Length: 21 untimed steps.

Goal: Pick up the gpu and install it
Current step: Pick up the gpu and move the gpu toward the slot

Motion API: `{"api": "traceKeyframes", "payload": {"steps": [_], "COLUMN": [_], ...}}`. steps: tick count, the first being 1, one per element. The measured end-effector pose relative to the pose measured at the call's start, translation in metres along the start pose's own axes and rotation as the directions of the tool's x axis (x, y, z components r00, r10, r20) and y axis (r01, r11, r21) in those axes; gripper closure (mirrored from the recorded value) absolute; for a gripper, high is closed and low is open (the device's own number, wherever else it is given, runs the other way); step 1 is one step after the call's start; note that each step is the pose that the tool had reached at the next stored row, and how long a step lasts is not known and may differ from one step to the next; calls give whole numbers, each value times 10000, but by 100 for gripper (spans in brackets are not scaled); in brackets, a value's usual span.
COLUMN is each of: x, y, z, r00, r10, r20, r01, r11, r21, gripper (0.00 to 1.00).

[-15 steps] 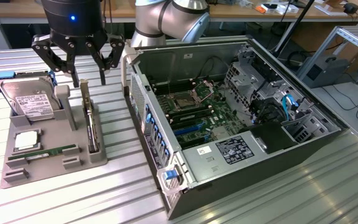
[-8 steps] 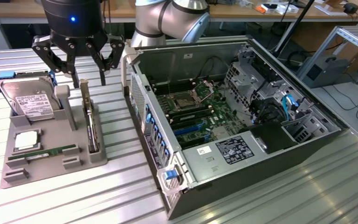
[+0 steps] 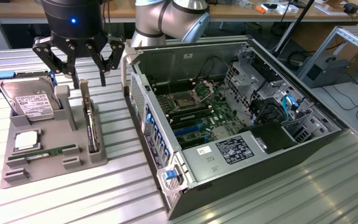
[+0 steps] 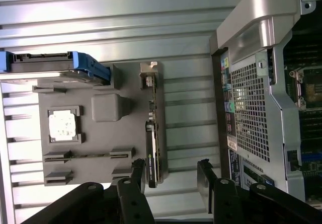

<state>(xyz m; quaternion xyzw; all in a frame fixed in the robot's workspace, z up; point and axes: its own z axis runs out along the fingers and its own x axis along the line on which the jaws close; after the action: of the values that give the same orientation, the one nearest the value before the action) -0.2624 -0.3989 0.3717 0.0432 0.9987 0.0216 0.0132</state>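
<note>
The gpu (image 3: pixel 91 122) is a thin dark card with a silver bracket at its far end. It stands on edge in a slot along the grey holder tray (image 3: pixel 54 164), on the side nearest the computer case. My gripper (image 3: pixel 90 80) hangs open well above the table, holding nothing. In the wrist view the gpu (image 4: pixel 152 133) runs lengthwise across the tray (image 4: pixel 106 108). Its near end lies close beside one finger of the gripper (image 4: pixel 171 172) rather than centred in the gap. Beside the tray, the open computer case (image 3: pixel 328 136) lies on its side, its motherboard (image 3: pixel 195 109) exposed.
The tray also holds a silver hard drive (image 3: pixel 31 103) with blue rails, a square processor chip (image 3: pixel 27 140) and a narrow green memory stick (image 3: pixel 50 152). The case's perforated rear panel (image 4: pixel 251 108) sits close to the tray. Ribbed metal tabletop (image 3: pixel 104 196) surrounds both.
</note>
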Motion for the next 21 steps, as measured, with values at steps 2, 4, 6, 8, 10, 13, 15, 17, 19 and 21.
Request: {"api": "traceKeyframes", "payload": {"steps": [2,4,6,8,10,13,15,17,19,21], "x": [0,0,0,1,1,3,3,5,8,8], "y": [0,0,0,0,-1,-2,-2,-3,-6,-7], "z": [2,6,8,10,17,36,43,57,123,138], "r00": [10000,10000,10000,10000,10000,10000,10000,10000,10000,10000], "r10": [0,0,0,0,0,0,-1,0,0,0], "r20": [0,-1,0,0,0,0,0,0,-1,0], "r01": [0,0,0,0,0,0,1,0,0,0], "r11": [10000,10000,10000,10000,10000,10000,10000,10000,10000,10000], "r21": [0,1,2,3,3,3,3,4,4,4], "gripper": [46,46,46,46,46,46,46,46,46,46]}}
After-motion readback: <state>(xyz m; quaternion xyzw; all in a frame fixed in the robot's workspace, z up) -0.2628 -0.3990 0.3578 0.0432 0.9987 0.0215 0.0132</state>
